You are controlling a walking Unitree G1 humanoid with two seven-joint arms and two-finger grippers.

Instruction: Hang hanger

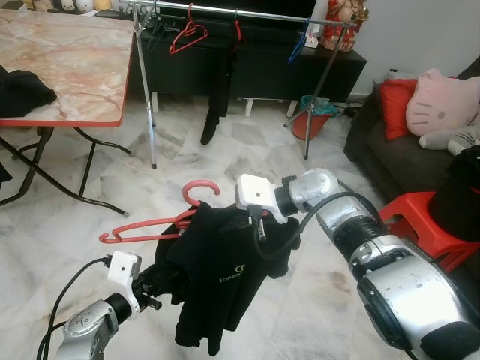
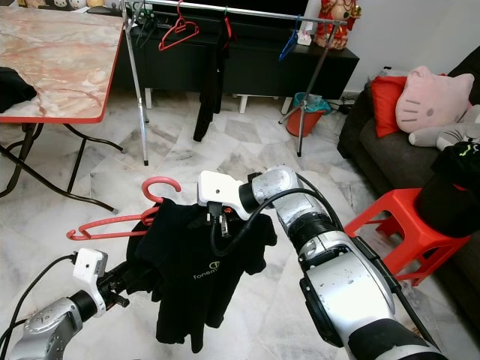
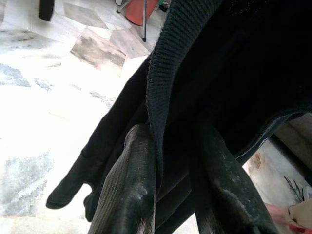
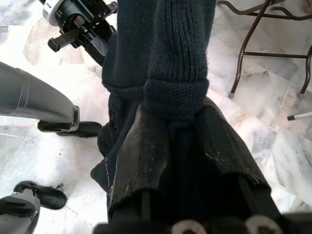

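Red hanger midair above marble floor, black shirt draped over it. Right gripper pinches shirt collar by hook. Left gripper clamps shirt's left side. Clothes rack well beyond, folding table to left.

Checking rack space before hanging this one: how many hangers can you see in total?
4: the pink hanger carrying the black shirt between the grippers, plus a red hanger, a blue hanger and one under dark clothing on the rail; others may be hidden.
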